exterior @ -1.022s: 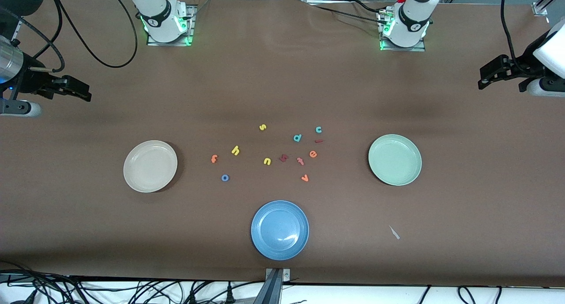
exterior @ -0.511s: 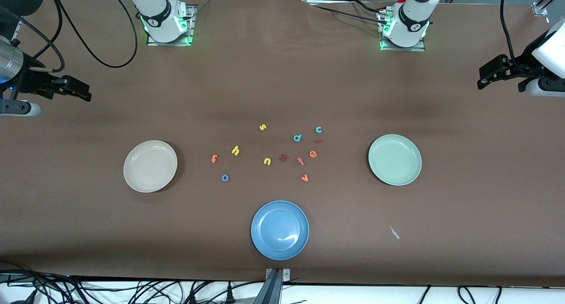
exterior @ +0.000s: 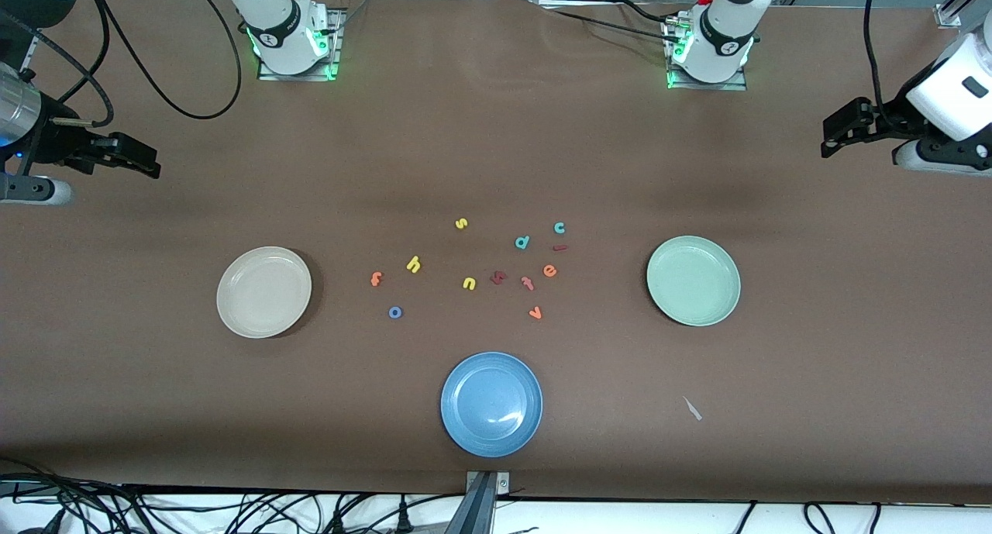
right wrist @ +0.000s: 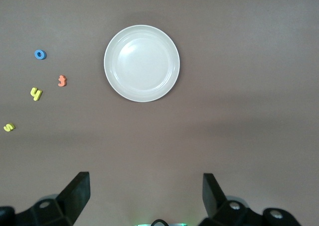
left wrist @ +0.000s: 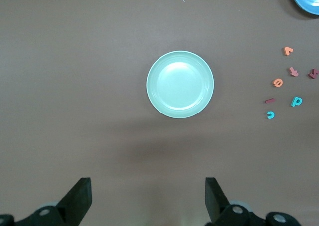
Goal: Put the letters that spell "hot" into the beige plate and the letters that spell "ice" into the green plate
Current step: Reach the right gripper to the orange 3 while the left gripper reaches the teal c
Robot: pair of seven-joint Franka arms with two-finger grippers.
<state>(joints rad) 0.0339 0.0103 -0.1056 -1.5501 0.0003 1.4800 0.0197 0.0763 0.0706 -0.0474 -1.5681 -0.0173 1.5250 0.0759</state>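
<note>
Both arms are up in the air at the two ends of the table, nothing in either grip. The left gripper point(exterior: 831, 131) hangs over the bare table at the left arm's end, jaws spread wide and empty, and the right gripper point(exterior: 152, 162) hangs over the right arm's end the same way, released.

The green plate point(exterior: 694, 280) sits toward the left arm's end and the beige plate point(exterior: 264, 291) toward the right arm's end, both with nothing in them. A blue plate point(exterior: 491, 404) lies close to the table's edge nearest the front camera.

All the letters lie loose on the table's middle between the two plates. On the beige plate's side: the yellow h point(exterior: 413, 264), the orange t point(exterior: 376, 278) just beside it, and the blue o point(exterior: 395, 312) nearer the camera. On the green plate's side: the teal c point(exterior: 559, 227), the dark red i point(exterior: 559, 248) just below it, then the orange e point(exterior: 549, 270)
</note>
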